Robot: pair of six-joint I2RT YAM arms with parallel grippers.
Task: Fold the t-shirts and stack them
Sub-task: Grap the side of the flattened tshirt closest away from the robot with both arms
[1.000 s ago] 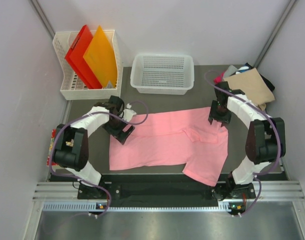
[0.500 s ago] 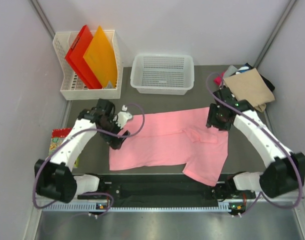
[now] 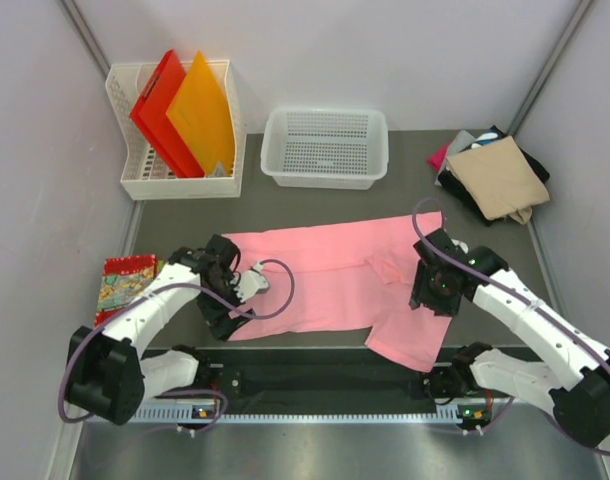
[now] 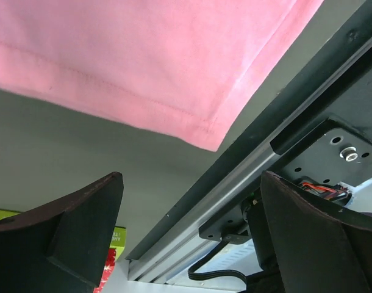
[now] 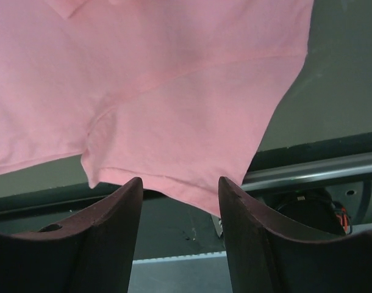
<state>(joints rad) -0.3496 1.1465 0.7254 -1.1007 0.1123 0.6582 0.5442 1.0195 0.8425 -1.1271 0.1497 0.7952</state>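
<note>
Left jaws gaped wide, empty, by the pink t-shirt's (image 3: 325, 272) near corner; right jaws stood apart over its other end on the worktop (image 3: 385, 205).

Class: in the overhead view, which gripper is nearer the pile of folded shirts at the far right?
Right. The right gripper is above the pink shirt, on the near side of the pile; the left gripper is across the table at that shirt's near left corner.
</note>
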